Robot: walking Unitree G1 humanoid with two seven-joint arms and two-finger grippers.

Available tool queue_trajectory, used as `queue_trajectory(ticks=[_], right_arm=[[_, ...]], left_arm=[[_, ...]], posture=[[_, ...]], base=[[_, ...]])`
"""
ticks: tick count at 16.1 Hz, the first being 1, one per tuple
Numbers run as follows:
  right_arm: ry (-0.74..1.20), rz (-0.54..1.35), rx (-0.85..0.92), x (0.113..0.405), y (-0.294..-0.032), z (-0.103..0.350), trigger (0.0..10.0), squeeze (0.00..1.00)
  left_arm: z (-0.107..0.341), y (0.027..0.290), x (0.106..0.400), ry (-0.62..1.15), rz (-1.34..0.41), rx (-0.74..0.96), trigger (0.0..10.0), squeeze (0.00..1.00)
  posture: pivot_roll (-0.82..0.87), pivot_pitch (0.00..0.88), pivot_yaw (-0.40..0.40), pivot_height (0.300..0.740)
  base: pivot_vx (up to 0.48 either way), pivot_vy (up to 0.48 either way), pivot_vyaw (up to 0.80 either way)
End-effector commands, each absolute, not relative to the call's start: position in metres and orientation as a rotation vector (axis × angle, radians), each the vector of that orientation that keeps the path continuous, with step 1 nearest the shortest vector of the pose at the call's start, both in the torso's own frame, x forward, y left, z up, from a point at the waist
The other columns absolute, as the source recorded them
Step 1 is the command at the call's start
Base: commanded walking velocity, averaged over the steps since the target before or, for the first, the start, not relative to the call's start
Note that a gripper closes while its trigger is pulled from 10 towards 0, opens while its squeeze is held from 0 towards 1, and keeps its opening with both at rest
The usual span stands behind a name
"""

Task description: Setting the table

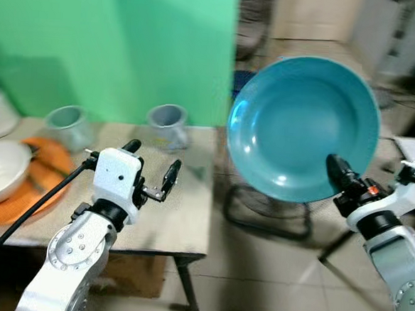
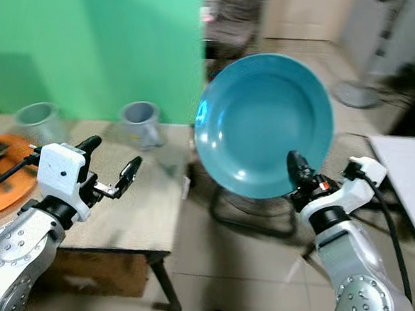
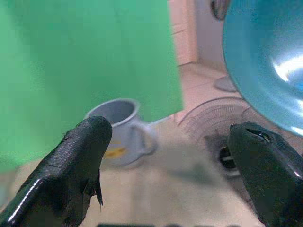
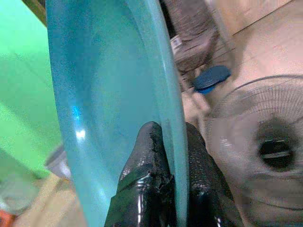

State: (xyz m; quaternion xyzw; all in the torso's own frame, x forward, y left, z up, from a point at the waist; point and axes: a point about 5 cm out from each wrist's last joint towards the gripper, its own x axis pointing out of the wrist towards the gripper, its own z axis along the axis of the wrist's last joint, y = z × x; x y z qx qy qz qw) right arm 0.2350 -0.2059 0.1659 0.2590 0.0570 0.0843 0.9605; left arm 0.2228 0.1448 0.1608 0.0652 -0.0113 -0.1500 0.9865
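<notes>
While the teal plate [image 1: 302,126] is carried upright in the air, it is pinched at its lower rim by the right tool [image 1: 340,175], whose two black fingers [image 4: 147,175] are closed on either side of the rim, one on the concave face and one on the back. The plate is held on edge, its hollow face turned toward the robot, and it hangs over open floor beyond the right end of the worktop [image 1: 181,225], in front of a floor fan [image 4: 270,151]. The left tool [image 1: 153,171] is held low over the worktop with its fingers spread apart and nothing between them; a grey mug [image 3: 120,130] stands ahead of it near the green backdrop [image 1: 108,42]. A second grey cup [image 1: 68,126] and a white bowl [image 1: 0,169] on an orange mat [image 1: 45,180] are seen further toward the left end, though blur makes the bowl's shape hard to confirm.

The move ahead is judged to turn on one relation: the bare patch of worktop lies to the left of and below the plate, so the plate must be swung leftward and tipped from upright to flat before it is lowered. The right arm already has the plate; the left arm is nearer the landing spot.
</notes>
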Motion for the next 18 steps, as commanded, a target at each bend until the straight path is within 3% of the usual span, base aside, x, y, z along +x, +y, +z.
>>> queue_trajectory(ticks=[1,5,10,15,18], right_arm=[[0.057,0.186,0.482,0.236,-0.202,0.179,10.0,0.00],[0.095,0.190,0.398,0.240,-0.189,0.176,10.0,0.00],[0.117,0.121,0.398,0.251,-0.178,0.170,10.0,0.00],[0.097,0.094,0.317,0.253,-0.174,0.170,10.0,0.00],[0.090,0.064,0.288,0.251,-0.173,0.172,10.0,0.00]], left_arm=[[0.159,0.145,0.224,-0.024,-0.282,0.131,10.0,0.00],[0.157,0.140,0.225,-0.023,-0.259,0.135,10.0,0.00],[0.160,0.161,0.219,-0.016,-0.123,0.109,10.0,0.00],[0.163,0.178,0.226,-0.042,-0.042,0.139,10.0,0.00],[0.162,0.183,0.228,-0.064,0.005,0.120,10.0,0.00]], posture=[[-0.16,0.000,0.092,0.740],[-0.15,0.000,0.080,0.740],[-0.12,0.000,0.035,0.740],[-0.13,0.000,0.038,0.740],[-0.14,0.000,0.047,0.740]], base=[[0.000,0.000,-0.80],[0.000,0.000,-0.80],[0.000,0.000,-0.80],[0.000,0.000,-0.80],[0.000,0.000,0.00]])
